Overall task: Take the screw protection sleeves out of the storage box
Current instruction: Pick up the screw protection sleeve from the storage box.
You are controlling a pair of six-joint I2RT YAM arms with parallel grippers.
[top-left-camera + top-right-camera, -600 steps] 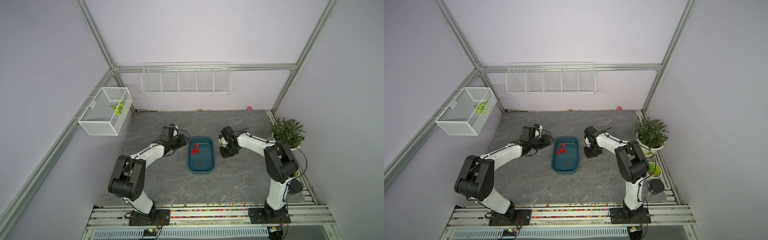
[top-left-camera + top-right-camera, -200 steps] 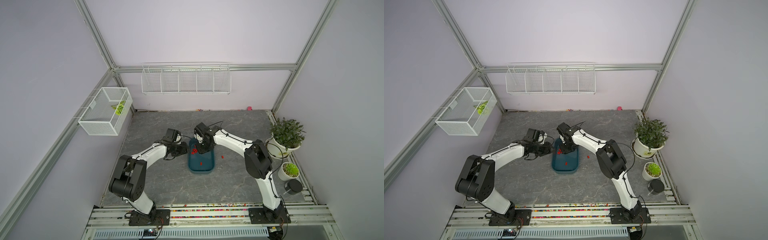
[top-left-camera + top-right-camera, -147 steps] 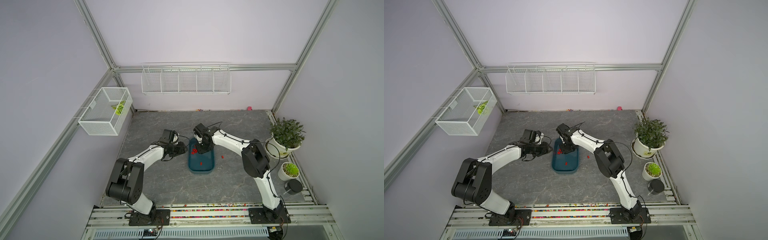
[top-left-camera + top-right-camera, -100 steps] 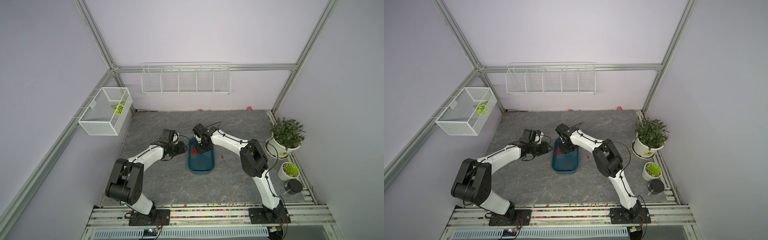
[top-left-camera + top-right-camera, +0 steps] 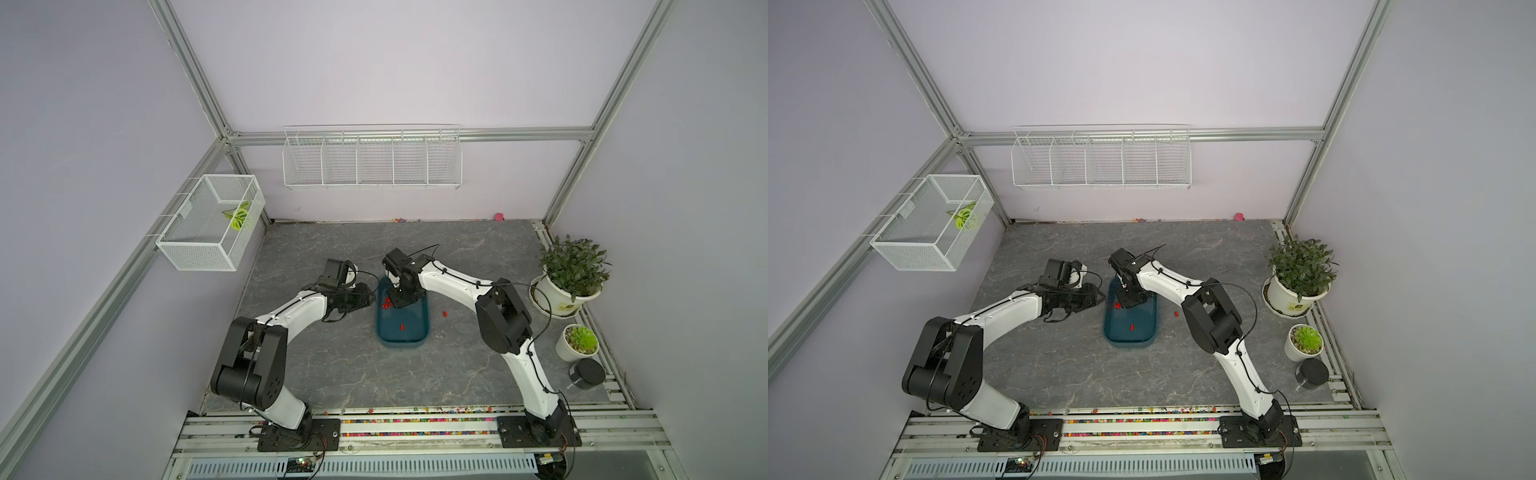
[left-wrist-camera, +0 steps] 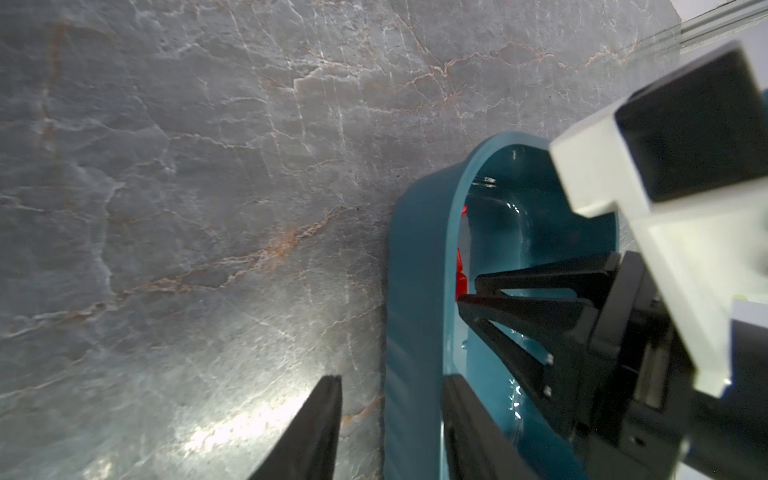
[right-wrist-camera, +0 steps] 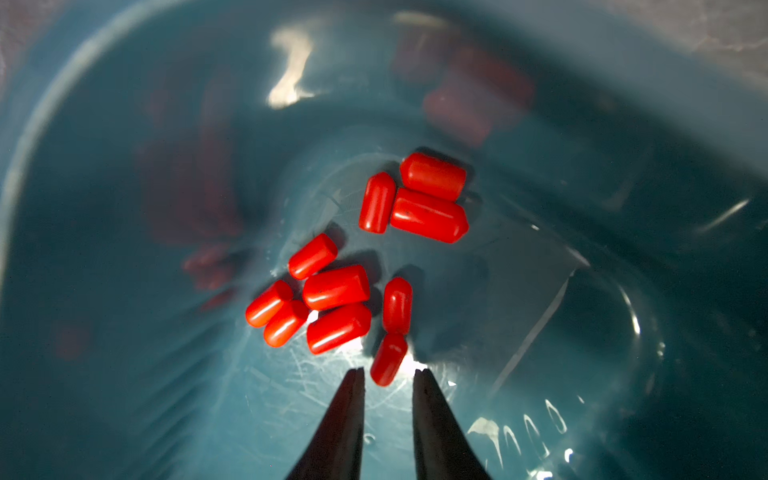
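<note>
Mostly the screw protection sleeves (image 7: 336, 291) lie in a loose cluster on the floor of the storage box (image 7: 166, 395), straight ahead of the right gripper (image 7: 388, 371), whose fingers stand a narrow gap apart with nothing between them. The nearest sleeve (image 7: 388, 359) sits just beyond the tips, in line with that gap. Its long axis runs almost along the fingers' own direction, so a short push forward and a squeeze across its narrow width looks like the coming move. A stray sleeve (image 5: 444, 313) lies on the table (image 5: 332, 365) outside the box. The left gripper (image 6: 392, 378) stands parted astride the box wall, one finger inside, the other clear outside, and is farther from the cluster.
</note>
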